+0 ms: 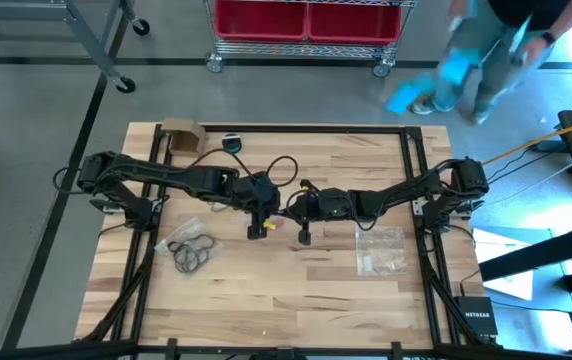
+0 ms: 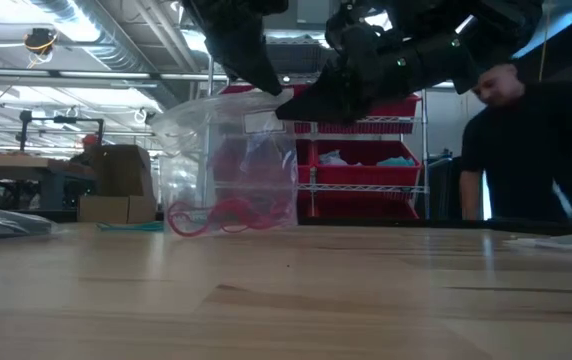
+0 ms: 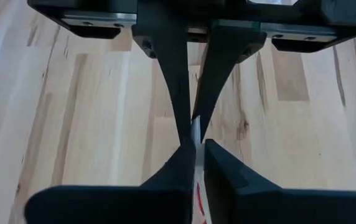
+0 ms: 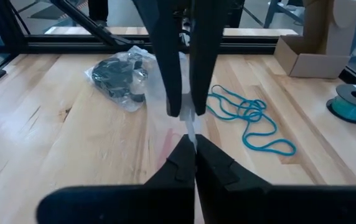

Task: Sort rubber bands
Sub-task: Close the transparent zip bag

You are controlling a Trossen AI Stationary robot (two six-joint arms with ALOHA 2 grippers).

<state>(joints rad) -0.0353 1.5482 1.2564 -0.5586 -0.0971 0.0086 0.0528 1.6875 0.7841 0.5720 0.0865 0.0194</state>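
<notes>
The wooden table point(image 1: 266, 290) carries both dark arms, which meet near its middle. In the low view the largest thing between them is a clear zip bag point(image 2: 228, 165), hanging upright with its bottom edge on the wood and its top rim caught in both sets of jaws.

The left gripper point(image 1: 257, 222) has its jaws pressed together on the rim of that bag; in its own wrist view the thin clear film runs up through the narrow slit between the fingertips point(image 3: 181, 155). The right gripper point(image 1: 300, 212) sits just beside it, jaws also pressed together on the same rim, with the film point(image 4: 187, 127) showing right at the fingertips and the left gripper's fingers directly opposite.

Below both sets of jaws, in the bottom of the held bag, lie the red rubber bands point(image 2: 216, 217), a loose tangle resting where the bag meets the table.

Beyond the right jaws, past the held rim, the teal rubber bands point(image 4: 249, 121) lie loose on the bare wood, near but not touching the bag. To the other side of those jaws, farther off, the black rubber bands point(image 4: 112, 73) sit bunched inside a second clear bag point(image 1: 192, 248). A third clear bag point(image 1: 380, 250) lies flat, apart from the right gripper on its outer side.
</notes>
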